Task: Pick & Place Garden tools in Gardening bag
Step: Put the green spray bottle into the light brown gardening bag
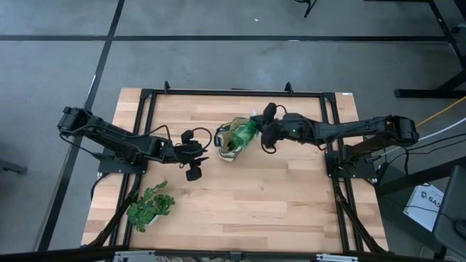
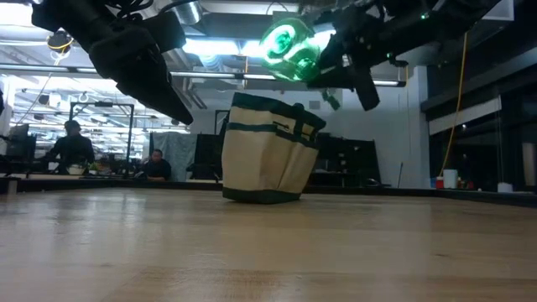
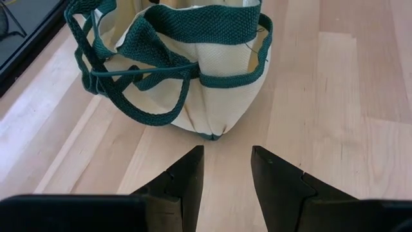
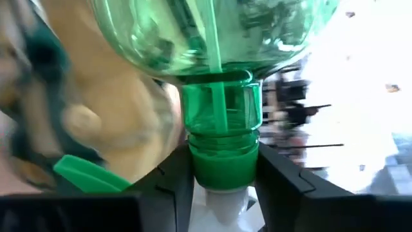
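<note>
I have the spray bottle [image 1: 245, 131] in the right claw [image 1: 263, 132], pinched at its neck just under the green collar, as the right wrist view shows, with the body of the bottle pointing away from the claw toward the gardening bag [image 1: 231, 143]. From above the bottle hangs over the bag's mouth; the low view puts it in the air above the rim, not yet inside. So I judge this to be the placing step for the bottle. Next I would lower and tip it so the base clears the rim and the loose green handles, then let go only once it sits in the tan lining. The left claw [image 1: 194, 156] waits low over the worktop [image 1: 291, 196] just beside the bag, its fingers parted and holding nothing. I cannot spot the pruning shears anywhere.
</note>
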Tool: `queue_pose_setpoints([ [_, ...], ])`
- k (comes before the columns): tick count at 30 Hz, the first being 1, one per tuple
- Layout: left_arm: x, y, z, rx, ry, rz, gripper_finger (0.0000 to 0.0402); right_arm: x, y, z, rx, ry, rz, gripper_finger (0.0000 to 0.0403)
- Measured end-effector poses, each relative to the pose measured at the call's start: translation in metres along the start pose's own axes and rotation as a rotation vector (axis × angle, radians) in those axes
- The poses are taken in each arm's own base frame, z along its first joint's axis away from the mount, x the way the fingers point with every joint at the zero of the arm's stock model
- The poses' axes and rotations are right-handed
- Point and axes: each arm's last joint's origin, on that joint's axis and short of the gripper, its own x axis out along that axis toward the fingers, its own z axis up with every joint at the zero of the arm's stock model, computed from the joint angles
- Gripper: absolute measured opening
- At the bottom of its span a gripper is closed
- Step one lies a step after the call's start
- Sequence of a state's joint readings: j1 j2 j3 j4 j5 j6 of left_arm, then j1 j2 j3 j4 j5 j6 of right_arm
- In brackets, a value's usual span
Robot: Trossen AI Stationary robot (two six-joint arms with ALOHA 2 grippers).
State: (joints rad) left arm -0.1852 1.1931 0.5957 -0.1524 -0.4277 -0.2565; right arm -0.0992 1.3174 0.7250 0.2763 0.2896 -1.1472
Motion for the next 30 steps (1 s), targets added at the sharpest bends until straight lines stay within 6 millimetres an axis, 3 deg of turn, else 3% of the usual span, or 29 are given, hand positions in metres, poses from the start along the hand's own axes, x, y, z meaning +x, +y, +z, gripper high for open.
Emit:
queue_pose_setpoints([
  [4, 0.000, 0.000, 0.000, 0.000, 0.000, 0.000, 0.0125, 0.000, -0.006, 0.001, -0.158, 0.046, -0.076, 0.0134],
  [9, 0.000, 0.000, 0.000, 0.001, 0.000, 0.001, 0.0125, 0.000, -0.008, 0.001, -0.221, 0.049, -0.098, 0.0148],
  [17, 0.001, 0.001, 0.000, -0.004, 0.000, 0.005, 0.0125, 0.014, 0.002, 0.000, -0.350, 0.114, -0.065, 0.0141],
  [24, 0.001, 0.004, 0.001, -0.017, 0.000, 0.013, 0.0125, 0.037, 0.002, -0.001, -0.347, 0.205, -0.068, 0.0151],
  [30, 0.001, 0.002, 0.001, -0.030, 0.006, -0.013, 0.0125, 0.040, 0.002, 0.002, -0.335, 0.183, -0.073, 0.0152],
])
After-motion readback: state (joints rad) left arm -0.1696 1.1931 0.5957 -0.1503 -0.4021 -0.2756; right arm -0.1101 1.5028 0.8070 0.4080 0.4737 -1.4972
